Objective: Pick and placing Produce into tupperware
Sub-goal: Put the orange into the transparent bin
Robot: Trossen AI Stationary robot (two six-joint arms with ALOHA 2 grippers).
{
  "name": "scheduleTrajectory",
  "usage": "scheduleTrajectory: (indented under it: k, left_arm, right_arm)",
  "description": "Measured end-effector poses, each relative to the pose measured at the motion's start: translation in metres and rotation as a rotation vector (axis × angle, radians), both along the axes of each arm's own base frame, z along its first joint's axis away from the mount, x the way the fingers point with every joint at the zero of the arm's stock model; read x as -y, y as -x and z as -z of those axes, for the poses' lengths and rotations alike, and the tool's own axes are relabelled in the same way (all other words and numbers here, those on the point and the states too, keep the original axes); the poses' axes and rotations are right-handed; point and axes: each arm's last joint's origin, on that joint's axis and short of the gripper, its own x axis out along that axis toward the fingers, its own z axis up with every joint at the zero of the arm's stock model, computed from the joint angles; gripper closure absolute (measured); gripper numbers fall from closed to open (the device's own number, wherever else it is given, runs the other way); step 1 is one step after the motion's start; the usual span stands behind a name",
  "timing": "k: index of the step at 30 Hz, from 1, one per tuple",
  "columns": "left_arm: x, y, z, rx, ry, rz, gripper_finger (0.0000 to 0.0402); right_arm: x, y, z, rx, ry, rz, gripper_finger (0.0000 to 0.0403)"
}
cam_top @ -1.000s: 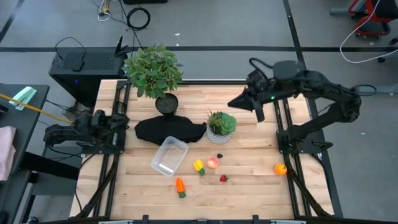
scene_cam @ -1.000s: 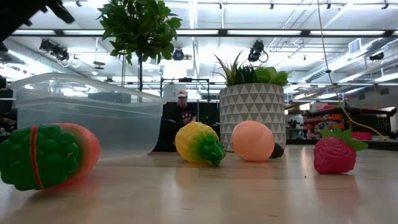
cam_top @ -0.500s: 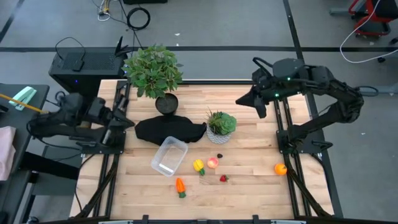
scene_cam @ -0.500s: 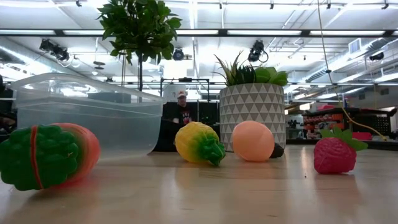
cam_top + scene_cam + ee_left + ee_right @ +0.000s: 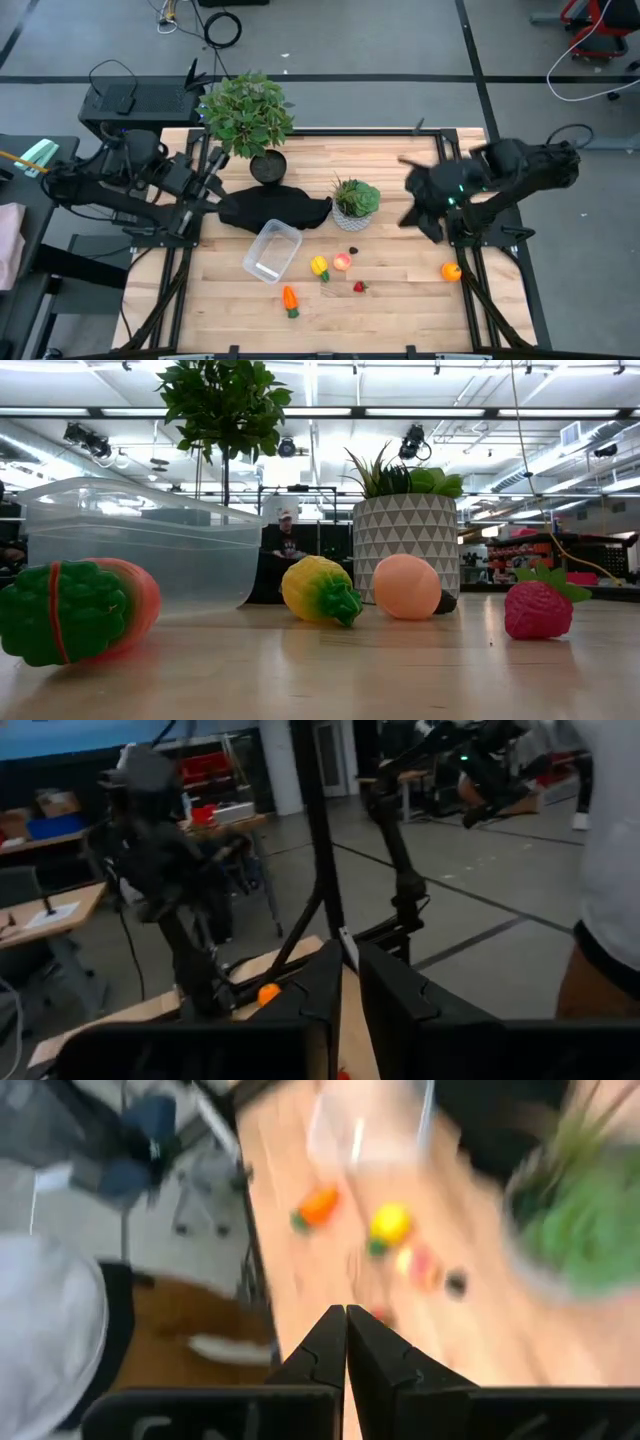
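Observation:
The clear tupperware [image 5: 272,250] [image 5: 140,540] [image 5: 370,1125] stands open on the wooden table. Right of it lie the yellow piece with green stem [image 5: 319,266] [image 5: 320,590], the pink-red fruit [image 5: 342,262] [image 5: 406,587] and the strawberry [image 5: 359,287] [image 5: 538,608]. The carrot [image 5: 290,299] [image 5: 75,610] lies near the table's near edge. The orange [image 5: 451,270] rests at the right edge. My right gripper [image 5: 410,202] [image 5: 346,1312] hangs shut above the table's right part. My left gripper [image 5: 212,178] [image 5: 350,960], its fingers a narrow gap apart, hovers at the left edge. Neither touches anything.
A black cloth [image 5: 270,208] lies behind the tupperware. A tall potted plant [image 5: 250,115] and a patterned white pot [image 5: 355,205] stand toward the far side. A small dark object [image 5: 352,250] lies by the pot. A person in white [image 5: 600,870] stands at the table's near side.
My right arm has swung from over the far right corner toward the table's near edge and come lower, blurred in motion. My left arm has unfolded and risen, its gripper moving to the right and a little toward the near edge. The produce and tupperware have stayed put.

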Motion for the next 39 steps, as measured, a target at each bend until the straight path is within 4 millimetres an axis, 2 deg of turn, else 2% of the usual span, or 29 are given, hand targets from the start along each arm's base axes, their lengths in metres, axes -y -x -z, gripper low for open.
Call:
scheduleTrajectory:
  k: [4, 10, 14, 17, 22, 24, 29, 33, 39]
  left_arm:
    - [0.001, -0.009, 0.005, -0.043, -0.006, -0.049, 0.0353]
    - [0.002, -0.028, 0.014, -0.103, -0.001, -0.062, 0.0355]
    - [0.004, -0.043, 0.021, -0.149, 0.005, -0.063, 0.0355]
    - [0.005, -0.052, 0.026, -0.177, 0.001, -0.064, 0.0353]
    - [0.006, -0.065, 0.034, -0.215, -0.005, -0.067, 0.0355]
    - [0.006, -0.069, 0.036, -0.225, -0.006, -0.068, 0.0356]
    - [0.007, -0.075, 0.040, -0.242, -0.008, -0.068, 0.0352]
    - [0.007, -0.077, 0.040, -0.242, -0.010, -0.084, 0.0350]
    - [0.007, -0.077, 0.041, -0.243, -0.011, -0.091, 0.0349]
  right_arm:
    - [-0.016, 0.024, 0.029, -0.142, -0.036, -0.019, 0.0388]
    - [-0.029, 0.065, 0.072, -0.312, -0.113, -0.049, 0.0398]
    - [-0.037, 0.086, 0.104, -0.416, -0.121, -0.099, 0.0394]
    - [-0.045, 0.094, 0.130, -0.460, -0.093, -0.184, 0.0387]
    - [-0.055, 0.107, 0.172, -0.604, -0.041, -0.421, 0.0366]
    - [-0.056, 0.111, 0.185, -0.637, -0.019, -0.509, 0.0347]
    - [-0.056, 0.109, 0.198, -0.539, 0.075, -0.689, 0.0272]
    - [-0.054, 0.105, 0.207, -0.527, 0.161, -0.658, 0.0199]
    - [-0.053, 0.101, 0.226, -0.611, 0.203, -0.580, 0.0088]
